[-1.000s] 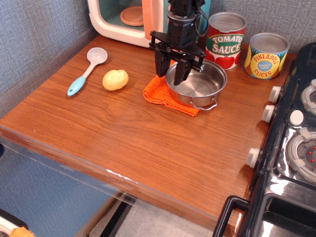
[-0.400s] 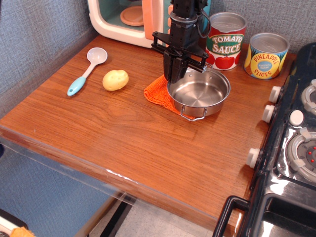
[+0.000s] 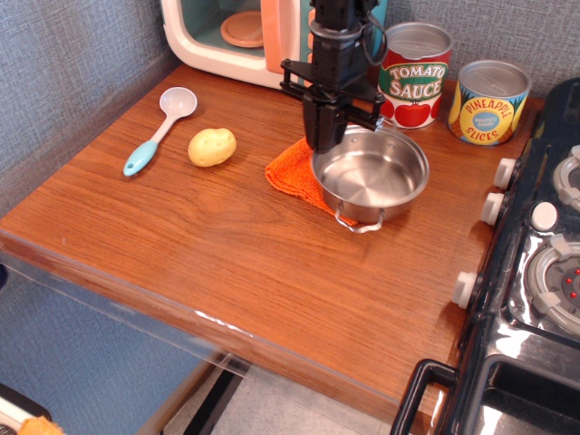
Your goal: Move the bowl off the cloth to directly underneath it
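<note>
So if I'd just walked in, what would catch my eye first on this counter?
Probably the black gripper coming down from above, closed on the rim of the shiny bowl mid-counter. The bowl sits over the right part of the bright orange cloth. Behind stand a tomato sauce can and a pineapple slices can; left lie a potato and a blue-handled spoon.

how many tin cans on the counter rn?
2. The tomato sauce can stands at the back, just behind the bowl. The pineapple slices can is to its right, near the stove. None appear hidden.
</note>
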Robot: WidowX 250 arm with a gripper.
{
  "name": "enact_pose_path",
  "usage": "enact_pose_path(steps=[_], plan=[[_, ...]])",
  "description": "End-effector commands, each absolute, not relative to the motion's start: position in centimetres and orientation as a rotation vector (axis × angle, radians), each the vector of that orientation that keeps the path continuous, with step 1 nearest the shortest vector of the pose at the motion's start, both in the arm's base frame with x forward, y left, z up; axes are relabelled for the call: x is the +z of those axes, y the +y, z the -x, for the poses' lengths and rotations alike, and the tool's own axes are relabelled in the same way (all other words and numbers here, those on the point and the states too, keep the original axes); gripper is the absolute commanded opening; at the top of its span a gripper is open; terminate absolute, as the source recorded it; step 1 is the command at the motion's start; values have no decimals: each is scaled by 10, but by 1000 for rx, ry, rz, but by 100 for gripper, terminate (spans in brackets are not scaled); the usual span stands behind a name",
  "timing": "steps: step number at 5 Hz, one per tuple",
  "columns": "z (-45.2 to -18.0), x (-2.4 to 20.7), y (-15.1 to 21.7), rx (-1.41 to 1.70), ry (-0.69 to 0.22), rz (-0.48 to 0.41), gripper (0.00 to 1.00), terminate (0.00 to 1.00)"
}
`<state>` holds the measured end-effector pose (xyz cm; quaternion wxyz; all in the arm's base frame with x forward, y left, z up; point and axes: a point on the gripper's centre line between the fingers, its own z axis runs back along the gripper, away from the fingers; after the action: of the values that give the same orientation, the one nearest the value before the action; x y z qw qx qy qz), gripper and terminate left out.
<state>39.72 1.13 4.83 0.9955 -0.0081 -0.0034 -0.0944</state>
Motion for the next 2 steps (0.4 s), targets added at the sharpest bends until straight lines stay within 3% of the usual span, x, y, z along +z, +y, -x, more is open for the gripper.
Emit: enact_pose_path(steps=[1, 2], plan=[[-397, 112, 5, -216, -175, 88, 0, 0], [-389, 113, 8, -217, -168, 89, 0, 0]])
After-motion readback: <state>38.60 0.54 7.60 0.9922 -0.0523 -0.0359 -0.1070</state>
